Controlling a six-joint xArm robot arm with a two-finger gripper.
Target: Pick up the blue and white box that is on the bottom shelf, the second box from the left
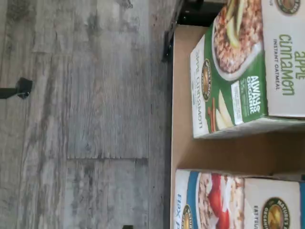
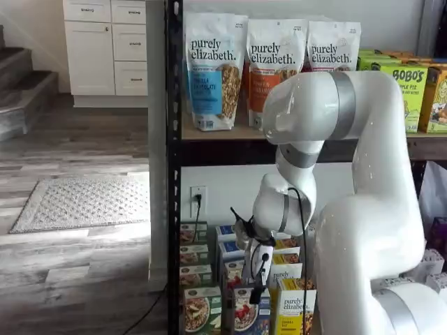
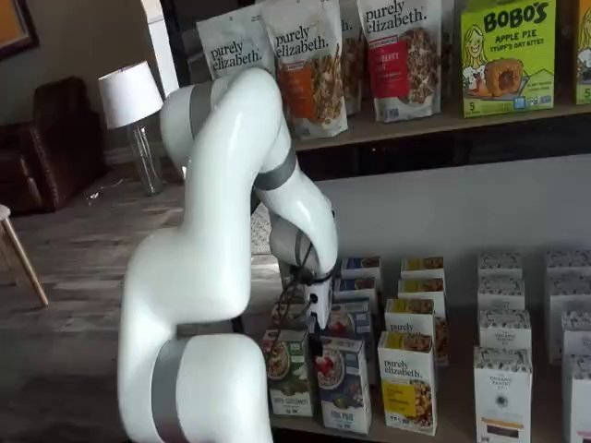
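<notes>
Down low, the blue and white box stands at the front of the bottom shelf, between the green-trimmed box and a yellow box. Both shelf views show it. The gripper hangs just above that row, and its fingers stand wide apart, holding nothing. The wrist view shows the blue and white box beside the green-trimmed one, with a gap between them.

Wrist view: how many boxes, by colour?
green and white box: 1
blue and white box: 1
Total: 2
</notes>
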